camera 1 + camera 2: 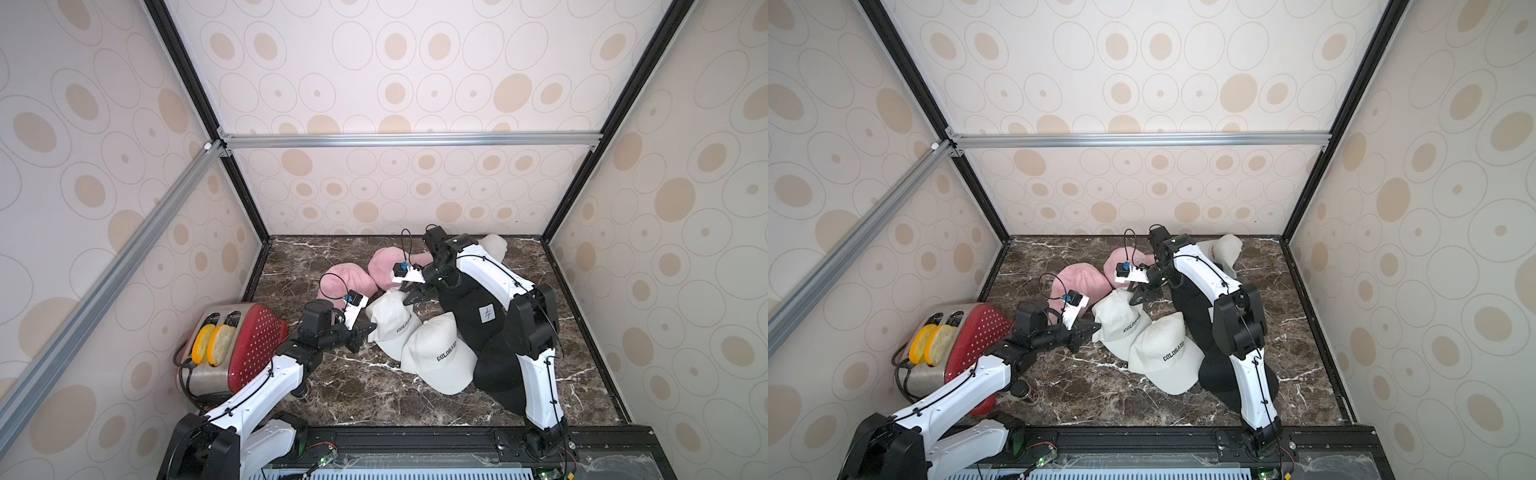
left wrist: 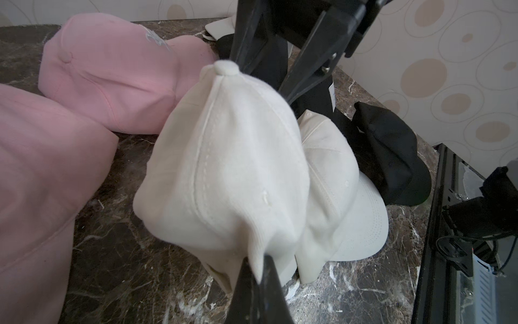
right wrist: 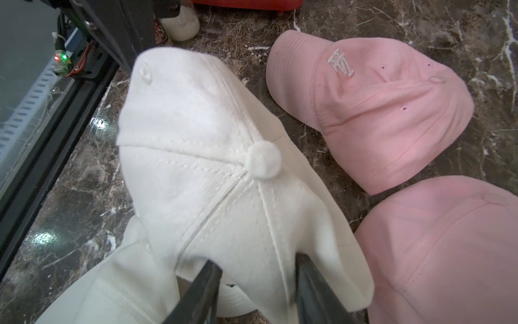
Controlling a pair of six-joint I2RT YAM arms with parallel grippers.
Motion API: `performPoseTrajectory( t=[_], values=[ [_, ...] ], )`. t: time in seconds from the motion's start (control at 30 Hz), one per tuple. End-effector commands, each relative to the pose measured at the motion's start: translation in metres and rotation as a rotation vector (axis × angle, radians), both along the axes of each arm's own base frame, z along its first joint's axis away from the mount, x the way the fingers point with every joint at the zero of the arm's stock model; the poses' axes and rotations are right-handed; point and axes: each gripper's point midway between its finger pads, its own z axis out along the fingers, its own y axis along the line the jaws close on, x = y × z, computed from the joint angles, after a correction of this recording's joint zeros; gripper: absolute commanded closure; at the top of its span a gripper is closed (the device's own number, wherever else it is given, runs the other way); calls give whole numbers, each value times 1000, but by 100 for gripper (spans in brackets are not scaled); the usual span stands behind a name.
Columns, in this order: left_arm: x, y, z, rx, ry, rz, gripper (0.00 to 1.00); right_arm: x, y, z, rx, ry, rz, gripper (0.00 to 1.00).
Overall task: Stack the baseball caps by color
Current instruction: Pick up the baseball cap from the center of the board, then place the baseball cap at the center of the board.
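A white baseball cap lettered "COLORADO" (image 1: 388,322) (image 1: 1121,318) lies mid-table. My left gripper (image 1: 369,328) (image 2: 256,261) is shut on its edge fabric (image 2: 224,168). My right gripper (image 1: 412,297) (image 3: 258,263) is closing on a fold at the far side of its crown (image 3: 196,168). A second white cap (image 1: 436,357) overlaps it in front; a third (image 1: 494,245) lies at the back right. Two pink caps (image 1: 347,280) (image 1: 386,266) sit side by side behind. Black caps (image 1: 473,307) (image 1: 498,374) pile up under the right arm, one with a white tag (image 1: 486,313).
A red toaster (image 1: 249,345) with two bread slices (image 1: 212,345) stands at the left wall. A small can (image 1: 1025,390) lies by the left arm's elbow. Patterned walls close in three sides, and a black rail (image 1: 415,436) runs along the front edge.
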Motion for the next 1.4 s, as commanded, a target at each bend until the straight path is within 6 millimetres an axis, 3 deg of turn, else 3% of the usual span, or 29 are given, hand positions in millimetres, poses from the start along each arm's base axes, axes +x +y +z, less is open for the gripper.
performPoseTrajectory(
  t=[0.0, 0.27, 0.37, 0.4, 0.43, 0.47, 0.5, 0.53, 0.63, 0.7, 0.83, 0.93, 1.07, 1.13, 1.27, 1.37],
  values=[
    [4, 1, 5, 3, -33, 2, 100, 2, 1, 9, -2, -20, -31, 69],
    [19, 21, 2, 56, -40, 155, 100, 7, -1, 34, 34, -103, -81, 97],
    [30, 40, 7, 61, -52, 299, 100, 10, 2, 46, 70, -109, -128, 100],
    [35, 52, 10, 62, -53, 385, 93, 14, 4, 50, 87, -112, -164, 100],
    [39, 65, 12, 62, -50, 472, 57, 20, 6, 54, 102, -106, -220, 100],
    [42, 75, 16, 59, -45, 547, 35, 24, 7, 57, 111, -93, -273, 100],
    [43, 87, 20, 48, -34, 628, 20, 26, 7, 58, 113, -70, -327, 100],
    [42, 97, 26, 32, -27, 696, 12, 28, 7, 58, 111, -46, -377, 100],
    [37, 127, 36, -27, 10, 906, 1, 32, 4, 52, 73, 29, -529, 100],
    [31, 142, 37, -60, 36, 1015, 1, 30, 3, 50, 48, 82, -603, 100],
    [25, 147, 38, -74, 101, 1069, 1, 22, 10, 52, 43, 194, -707, 100],
    [19, 154, 30, -69, 152, 1127, 1, 27, 18, 55, 81, 266, -845, 100],
    [13, 163, 22, -49, 154, 1170, 1, 12, 36, 63, 136, 364, -863, 100],
    [7, 178, 17, 33, 140, 1228, 1, 3, 42, 64, 143, 385, -866, 100],
    [-19, 227, 17, 183, 85, 1476, 1, -10, 45, 59, 133, 429, -914, 100],
    [-22, 232, 20, 155, 46, 1499, 1, -22, 36, 51, 65, 452, -943, 100]
  ],
)
